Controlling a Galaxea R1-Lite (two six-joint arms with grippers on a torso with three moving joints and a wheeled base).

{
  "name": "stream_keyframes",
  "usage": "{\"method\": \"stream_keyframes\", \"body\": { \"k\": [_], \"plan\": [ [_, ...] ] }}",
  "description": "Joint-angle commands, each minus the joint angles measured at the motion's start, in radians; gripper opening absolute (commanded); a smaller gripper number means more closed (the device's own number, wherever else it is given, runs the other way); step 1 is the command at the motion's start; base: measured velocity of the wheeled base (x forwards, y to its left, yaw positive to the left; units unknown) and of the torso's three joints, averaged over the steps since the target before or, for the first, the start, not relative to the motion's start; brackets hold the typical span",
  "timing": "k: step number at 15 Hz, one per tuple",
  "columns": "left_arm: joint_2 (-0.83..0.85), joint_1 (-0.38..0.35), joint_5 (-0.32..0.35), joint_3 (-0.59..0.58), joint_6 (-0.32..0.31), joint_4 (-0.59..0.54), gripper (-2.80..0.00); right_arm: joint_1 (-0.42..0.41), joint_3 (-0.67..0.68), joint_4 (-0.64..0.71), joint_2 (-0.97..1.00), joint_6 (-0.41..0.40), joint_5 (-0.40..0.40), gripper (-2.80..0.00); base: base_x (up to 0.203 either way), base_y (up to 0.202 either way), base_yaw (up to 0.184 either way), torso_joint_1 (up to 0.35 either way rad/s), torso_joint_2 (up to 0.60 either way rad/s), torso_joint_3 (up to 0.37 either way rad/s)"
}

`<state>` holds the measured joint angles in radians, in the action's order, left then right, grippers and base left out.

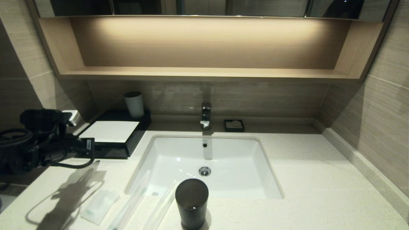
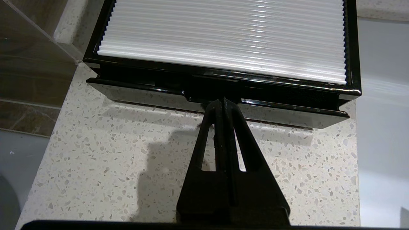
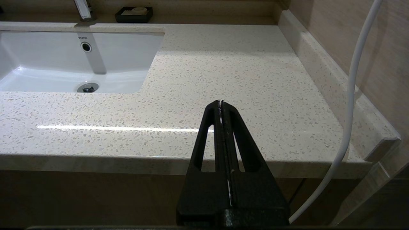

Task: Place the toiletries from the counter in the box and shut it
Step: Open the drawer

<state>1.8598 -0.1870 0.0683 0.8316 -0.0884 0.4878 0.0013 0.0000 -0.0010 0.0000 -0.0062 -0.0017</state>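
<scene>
The black box (image 1: 134, 135) with a white sheet top stands at the back left of the counter (image 1: 319, 179). My left gripper (image 1: 92, 147) is shut, empty, with its tips (image 2: 222, 101) at the notch pull in the middle of the box's drawer front (image 2: 134, 94). The white sachet (image 1: 99, 206) with green print lies on the counter at the front left. Two long clear-wrapped packets (image 1: 131, 201) (image 1: 163, 204) lie beside it, reaching over the basin's front corner. My right gripper (image 3: 221, 102) is shut and empty, off the counter's front edge on the right, out of the head view.
A dark cup (image 1: 191, 203) stands at the front edge before the basin (image 1: 236, 166). A white cup (image 1: 134, 103) stands on the back of the box. The faucet (image 1: 206, 115) and a small black soap dish (image 1: 234, 125) are at the back. A white cable (image 3: 351, 95) hangs right.
</scene>
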Motion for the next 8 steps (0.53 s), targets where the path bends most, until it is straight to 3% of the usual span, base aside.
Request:
{"method": "stream_keyframes", "body": {
  "k": [1, 6, 8],
  "plan": [
    [0.005, 0.001, 0.001, -0.010, -0.002, 0.020, -2.80, 0.000, 0.002, -0.001, 0.000, 0.000, 0.000, -2.80, 0.000, 0.000, 0.000, 0.000, 0.00, 0.000],
    [0.064, -0.009, -0.001, -0.041, -0.023, 0.189, -2.80, 0.000, 0.002, -0.001, 0.000, 0.000, 0.000, -2.80, 0.000, 0.000, 0.000, 0.000, 0.00, 0.000],
    [0.073, -0.011, -0.001, -0.048, -0.039, 0.207, -2.80, 0.000, 0.002, -0.001, 0.000, 0.000, 0.000, -2.80, 0.000, 0.000, 0.000, 0.000, 0.00, 0.000]
  ]
}}
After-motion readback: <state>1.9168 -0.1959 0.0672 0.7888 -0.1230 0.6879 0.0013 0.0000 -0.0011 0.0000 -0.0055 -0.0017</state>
